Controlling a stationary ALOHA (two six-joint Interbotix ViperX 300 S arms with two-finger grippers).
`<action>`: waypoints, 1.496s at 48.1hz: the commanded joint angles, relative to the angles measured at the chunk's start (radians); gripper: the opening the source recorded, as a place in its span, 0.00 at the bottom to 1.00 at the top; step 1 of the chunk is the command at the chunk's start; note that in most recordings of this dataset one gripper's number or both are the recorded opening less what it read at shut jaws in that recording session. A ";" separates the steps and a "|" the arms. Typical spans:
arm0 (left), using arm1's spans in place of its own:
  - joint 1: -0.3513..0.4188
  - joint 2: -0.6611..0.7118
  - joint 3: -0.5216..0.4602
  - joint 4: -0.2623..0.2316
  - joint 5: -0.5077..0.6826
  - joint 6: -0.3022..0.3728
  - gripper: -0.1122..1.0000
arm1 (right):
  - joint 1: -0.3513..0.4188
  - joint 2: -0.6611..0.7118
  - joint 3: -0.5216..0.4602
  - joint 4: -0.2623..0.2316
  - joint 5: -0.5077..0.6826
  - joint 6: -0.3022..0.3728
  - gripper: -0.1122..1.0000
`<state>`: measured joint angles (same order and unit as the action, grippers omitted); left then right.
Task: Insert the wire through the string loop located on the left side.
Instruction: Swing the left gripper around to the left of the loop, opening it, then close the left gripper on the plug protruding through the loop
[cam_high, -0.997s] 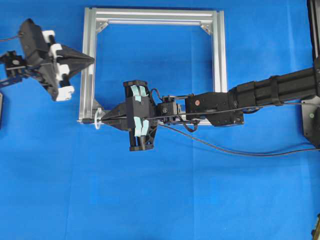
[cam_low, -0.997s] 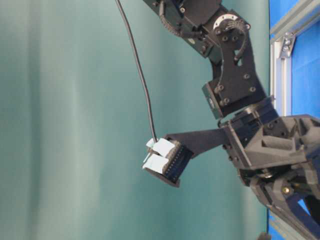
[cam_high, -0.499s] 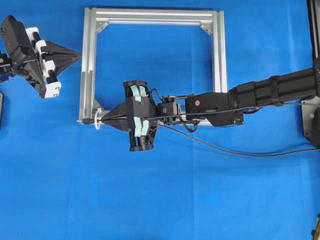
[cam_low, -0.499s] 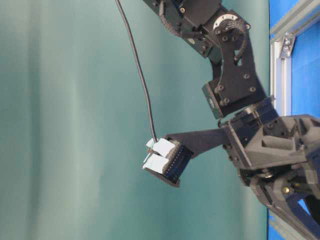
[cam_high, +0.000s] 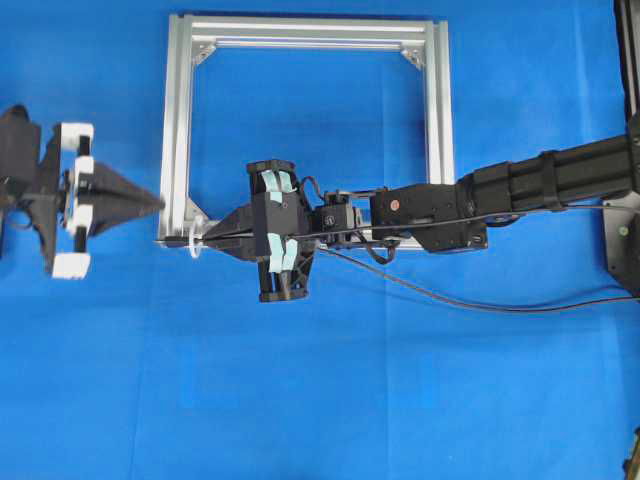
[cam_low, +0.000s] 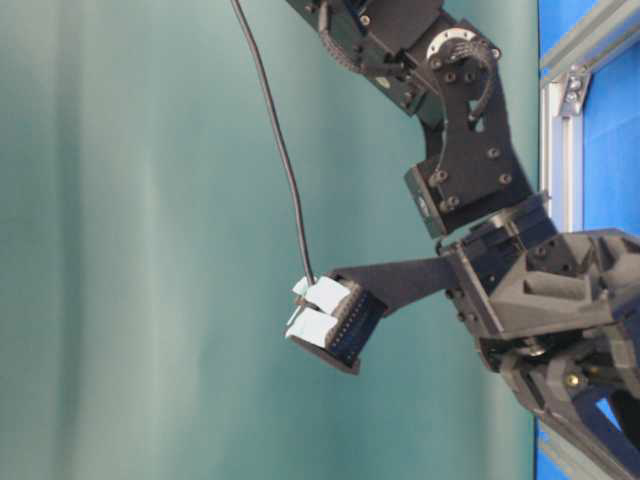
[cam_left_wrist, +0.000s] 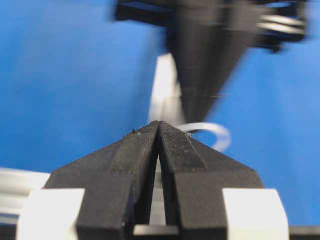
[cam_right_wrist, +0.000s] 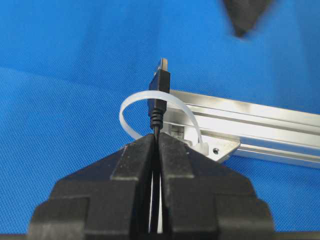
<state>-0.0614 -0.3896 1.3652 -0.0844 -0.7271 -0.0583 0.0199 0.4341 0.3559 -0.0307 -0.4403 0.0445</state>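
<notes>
Blue cloth covers the counter (cam_high: 350, 400), where a square silver aluminium frame (cam_high: 435, 110) lies flat. At the frame's lower left corner a small white string loop (cam_right_wrist: 165, 102) stands up from a bracket. From the right side the right claw (cam_high: 207, 238) reaches across the frame, clenched on the wire (cam_right_wrist: 159, 95) just behind its black plug. In the right wrist view the plug pokes up through the loop, its tip above the arch. Behind that claw the wire trails away to the right over the cloth. Left of the frame, apart from it, the left claw (cam_high: 158, 203) hangs clenched and empty, its tip pointing toward the loop.
</notes>
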 joint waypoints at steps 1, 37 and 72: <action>-0.035 -0.012 -0.011 0.002 0.000 0.000 0.10 | 0.000 -0.026 -0.023 0.002 -0.006 0.002 0.10; -0.052 -0.012 -0.018 0.003 0.015 -0.002 0.60 | -0.002 -0.026 -0.023 0.003 -0.005 0.002 0.10; -0.057 0.244 -0.109 0.003 0.055 -0.002 0.90 | -0.003 -0.026 -0.023 0.003 -0.006 0.002 0.10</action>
<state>-0.1150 -0.1641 1.2732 -0.0844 -0.6535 -0.0598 0.0184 0.4341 0.3559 -0.0307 -0.4418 0.0445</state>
